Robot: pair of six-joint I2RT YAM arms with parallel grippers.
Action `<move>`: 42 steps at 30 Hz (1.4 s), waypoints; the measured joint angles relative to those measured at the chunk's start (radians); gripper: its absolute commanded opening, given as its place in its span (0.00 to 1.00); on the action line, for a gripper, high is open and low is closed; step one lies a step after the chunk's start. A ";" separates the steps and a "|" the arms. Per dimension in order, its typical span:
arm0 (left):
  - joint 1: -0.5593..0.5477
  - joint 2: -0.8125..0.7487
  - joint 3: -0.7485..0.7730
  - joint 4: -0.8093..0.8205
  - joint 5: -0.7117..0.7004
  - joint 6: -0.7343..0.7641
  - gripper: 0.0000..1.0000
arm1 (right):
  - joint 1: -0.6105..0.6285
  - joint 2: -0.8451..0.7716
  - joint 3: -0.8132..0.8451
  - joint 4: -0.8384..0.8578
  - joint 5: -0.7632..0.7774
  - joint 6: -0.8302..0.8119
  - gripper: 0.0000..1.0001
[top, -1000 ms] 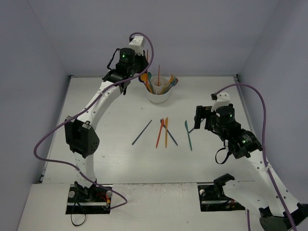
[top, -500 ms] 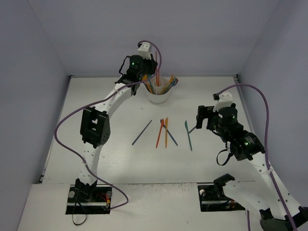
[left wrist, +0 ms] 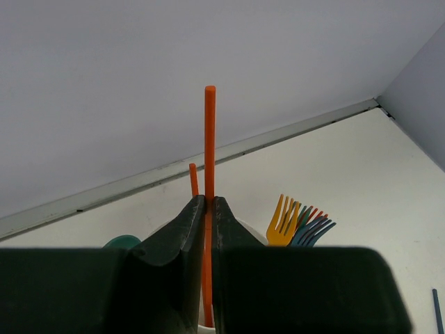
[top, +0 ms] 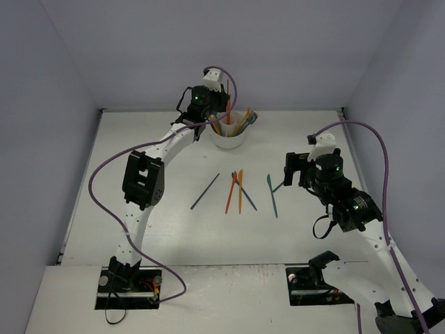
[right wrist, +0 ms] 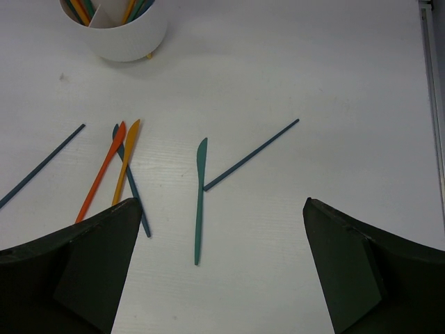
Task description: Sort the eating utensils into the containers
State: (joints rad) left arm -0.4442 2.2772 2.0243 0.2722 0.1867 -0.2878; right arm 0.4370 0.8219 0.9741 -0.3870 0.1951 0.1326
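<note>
My left gripper (top: 217, 103) is shut on a red-orange utensil (top: 227, 94) and holds it upright over the white divided cup (top: 229, 142). In the left wrist view the jaws (left wrist: 206, 209) pinch its handle (left wrist: 208, 139), lower end inside the cup. Forks (left wrist: 295, 224) and a teal spoon (left wrist: 124, 242) stand in the cup. Several utensils lie on the table: a teal knife (right wrist: 199, 198), dark blue ones (right wrist: 252, 154) (right wrist: 42, 165), a red-orange one (right wrist: 102, 170) and an orange one (right wrist: 126, 160). My right gripper (right wrist: 221, 205) is open and empty above the teal knife.
The cup also shows at the top left of the right wrist view (right wrist: 128, 35). A third dark blue utensil (right wrist: 135, 198) lies under the orange pair. Grey walls close the table at the back and sides; a rail (right wrist: 434, 104) runs along the right edge.
My left gripper has moved right with the red-orange utensil, from beside the cup to over it. The right arm has barely moved.
</note>
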 measured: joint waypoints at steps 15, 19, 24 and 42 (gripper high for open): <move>0.000 -0.022 -0.144 0.018 -0.010 0.023 0.50 | 0.000 0.001 0.000 0.000 -0.001 -0.008 1.00; 0.000 -0.105 -0.256 -0.009 -0.012 0.023 0.52 | 0.000 0.003 0.000 0.000 -0.001 -0.011 1.00; -0.010 -0.288 -0.322 -0.163 -0.033 0.043 0.60 | 0.000 0.003 0.008 -0.001 -0.001 -0.021 1.00; -0.083 -0.580 -0.460 -0.950 -0.093 0.122 0.83 | 0.000 0.012 0.018 -0.007 -0.002 -0.025 1.00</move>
State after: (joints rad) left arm -0.5268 1.6975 1.5639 -0.6783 0.0939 -0.1657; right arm 0.4370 0.8337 0.9916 -0.3936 0.1936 0.1072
